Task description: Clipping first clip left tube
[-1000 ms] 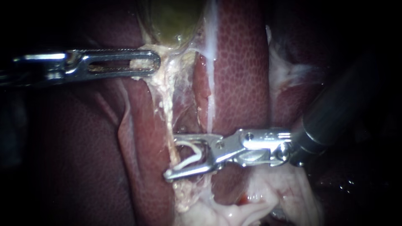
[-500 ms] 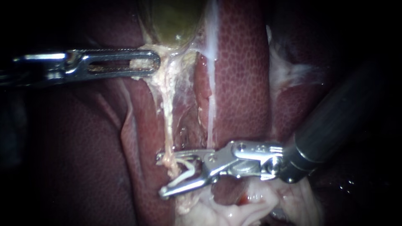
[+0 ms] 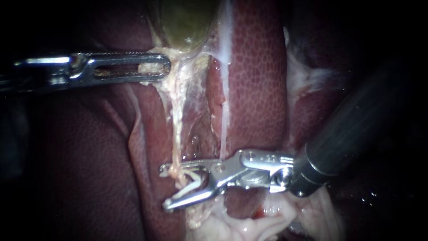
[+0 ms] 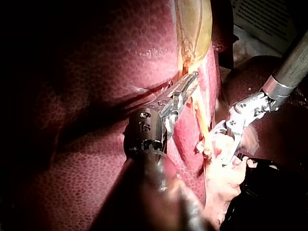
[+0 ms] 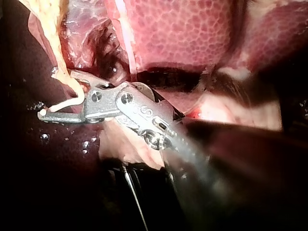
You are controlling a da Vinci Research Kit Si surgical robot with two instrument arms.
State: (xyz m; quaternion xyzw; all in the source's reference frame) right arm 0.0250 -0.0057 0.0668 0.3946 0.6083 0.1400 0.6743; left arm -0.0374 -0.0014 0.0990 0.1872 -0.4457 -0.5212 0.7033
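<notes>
The left tube (image 3: 176,129) is a thin pale strand running down from the gallbladder (image 3: 185,22). My right instrument (image 3: 166,187) comes in from the right, its jaws open with a white clip (image 3: 192,184) between them. The jaws straddle the left tube low down, one on each side. In the right wrist view the jaws (image 5: 57,96) show the clip (image 5: 65,102) curving around the strand (image 5: 55,43). My left instrument (image 3: 154,69) holds pale tissue at the gallbladder's neck, its slotted jaws shut on it, as the left wrist view (image 4: 186,85) also shows.
The right tube (image 3: 224,111) is a whitish strand over the dark red liver (image 3: 256,80), just right of the left tube. Pale loose tissue (image 3: 267,223) lies under the right instrument's shaft. Liver surrounds the cleft on both sides.
My right instrument has moved left and slightly down, so its open jaws with the clip now reach across the left tube. The left instrument has held still.
</notes>
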